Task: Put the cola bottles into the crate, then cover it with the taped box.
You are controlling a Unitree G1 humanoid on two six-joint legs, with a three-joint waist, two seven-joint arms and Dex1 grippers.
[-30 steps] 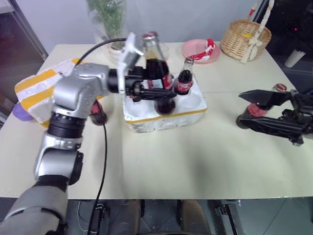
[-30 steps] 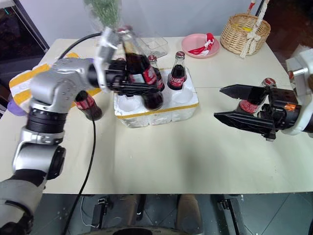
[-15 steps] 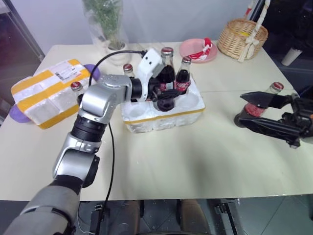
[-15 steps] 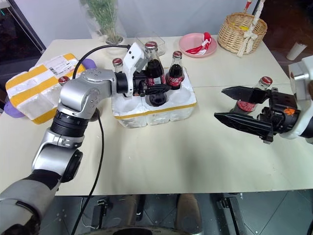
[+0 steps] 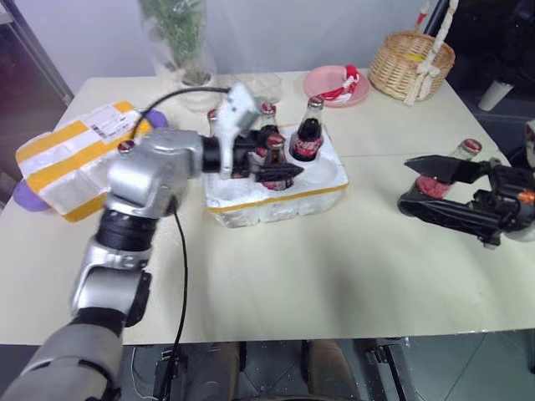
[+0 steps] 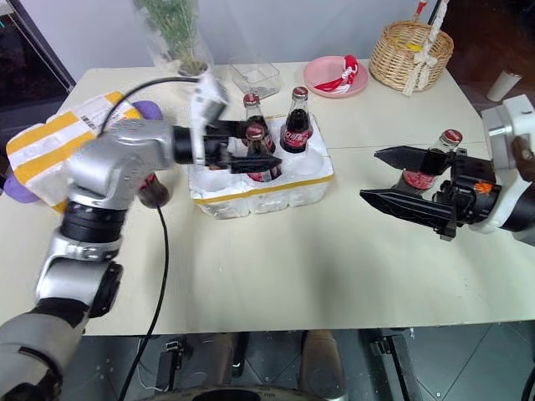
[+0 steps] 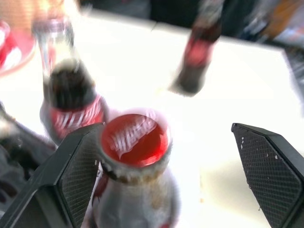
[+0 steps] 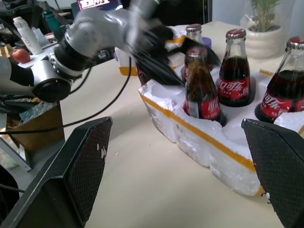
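The low white foam crate (image 6: 261, 188) with round wells and a yellow tape band sits mid-worktop (image 6: 276, 267). Four small glass cola bottles with red labels and caps stand in it: one at the far right well (image 6: 296, 124), two beside it in the back row, and one in the middle front well (image 6: 257, 150). The left gripper (image 6: 242, 159) reaches level across the crate from the robot's left, and its black fingers stand spread on either side of that middle bottle; the left wrist view shows the bottle's red cap (image 7: 134, 139) close by one finger with a wide gap to the other, so the bottle looks released and upright in its well.

Another cola bottle (image 6: 150, 188) stands on the worktop just beside the crate's left end, half hidden behind the left arm, likely waiting its turn. A sixth bottle (image 6: 435, 163) stands well to the right, partly hidden behind the right gripper (image 6: 393, 180), which lies level and aimed toward the crate; the fingers do not press it, so this reads as a waiting pose.

The white foam taped box (image 6: 58, 150) with broad yellow bands, a shipping label and purple ends lies at the far left, out of the way until the wells are filled.
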